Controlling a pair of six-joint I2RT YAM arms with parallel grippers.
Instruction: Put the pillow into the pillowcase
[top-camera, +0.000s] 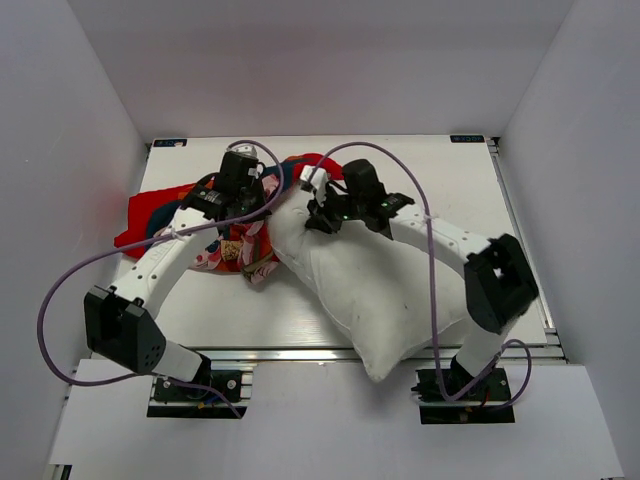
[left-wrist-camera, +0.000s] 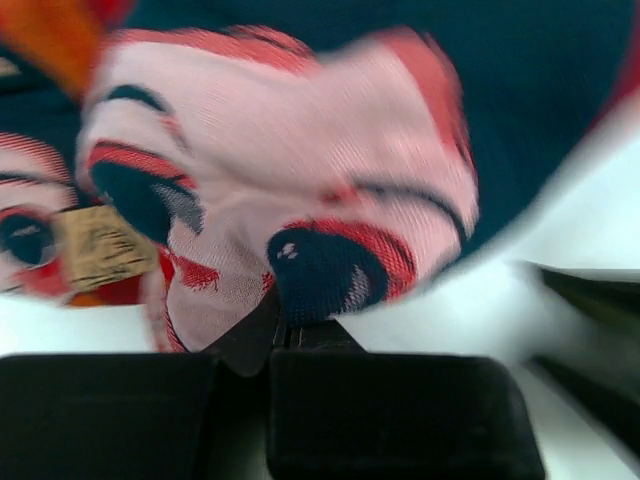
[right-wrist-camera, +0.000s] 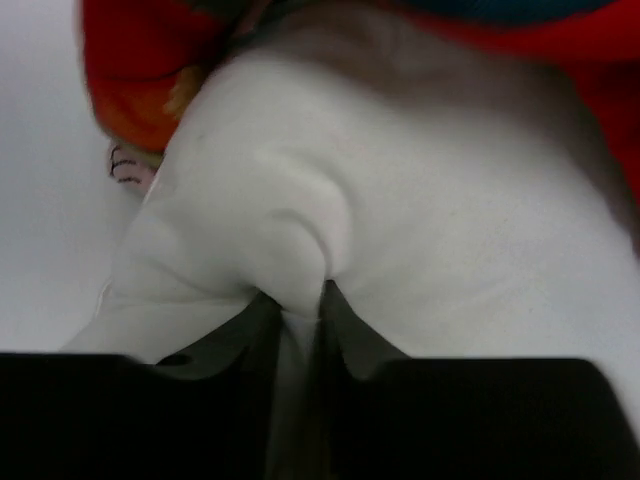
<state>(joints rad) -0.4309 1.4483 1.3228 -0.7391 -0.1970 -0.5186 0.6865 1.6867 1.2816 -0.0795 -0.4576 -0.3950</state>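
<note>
White-walled booth, pale table (top-camera: 480, 200). The pillow (top-camera: 370, 290) lies diagonally: near end overhanging the near edge by the right base (top-camera: 455, 385), far end at centre, touching the bunched pillowcase (top-camera: 160, 212) spread to the far left. Left gripper (left-wrist-camera: 283, 335): jaws pinched shut on printed pillowcase cloth. Right gripper (right-wrist-camera: 300, 310): jaws narrow, nipping a pleat at the pillow's far end. Judgement: the case lies left of that end, so the pillow must travel along its long axis, right arm driving.
</note>
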